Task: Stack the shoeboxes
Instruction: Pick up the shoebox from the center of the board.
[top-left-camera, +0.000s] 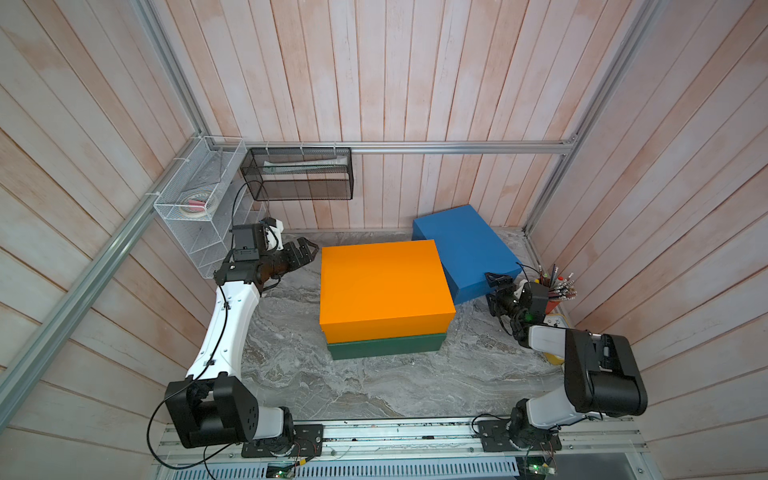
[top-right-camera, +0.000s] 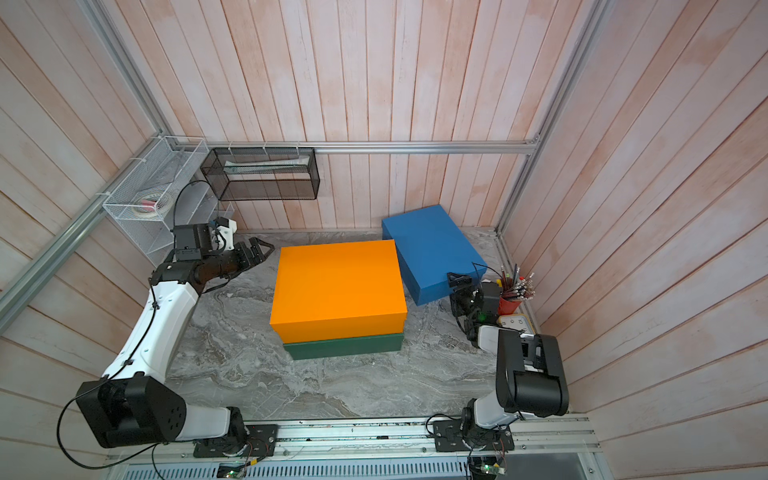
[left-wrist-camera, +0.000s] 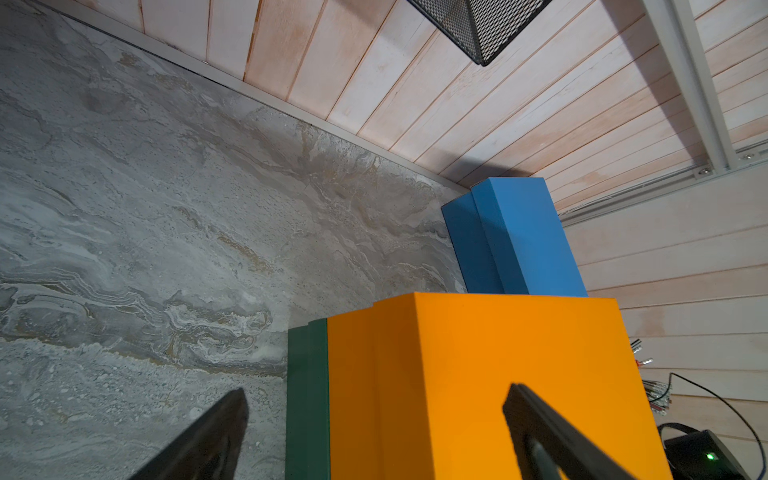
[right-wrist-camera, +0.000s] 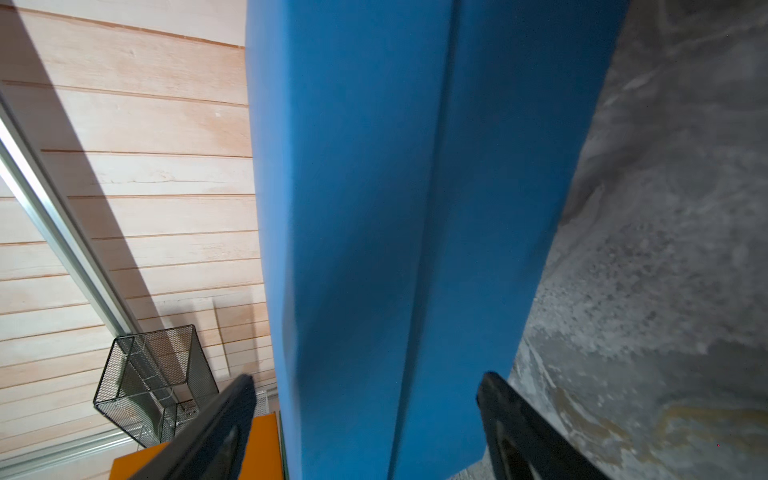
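In both top views the orange shoebox (top-left-camera: 382, 286) (top-right-camera: 336, 286) lies on the dark green shoebox (top-left-camera: 386, 347) (top-right-camera: 345, 347) in the middle of the marble table. The blue shoebox (top-left-camera: 465, 245) (top-right-camera: 432, 245) sits at the back right, angled, one corner close to the orange lid. My right gripper (top-left-camera: 494, 291) (right-wrist-camera: 368, 379) is open, its fingers on either side of the blue shoebox's (right-wrist-camera: 395, 187) near end, with a gap at one finger. My left gripper (top-left-camera: 305, 249) (left-wrist-camera: 376, 392) is open by the orange shoebox's (left-wrist-camera: 498, 353) far left corner, holding nothing.
A black mesh basket (top-left-camera: 299, 174) hangs on the back wall, with a white wire rack (top-left-camera: 195, 199) on the left wall. A red cup of pens (top-left-camera: 557, 291) and a yellow object (top-left-camera: 557, 324) stand just behind my right wrist. Plank walls enclose three sides.
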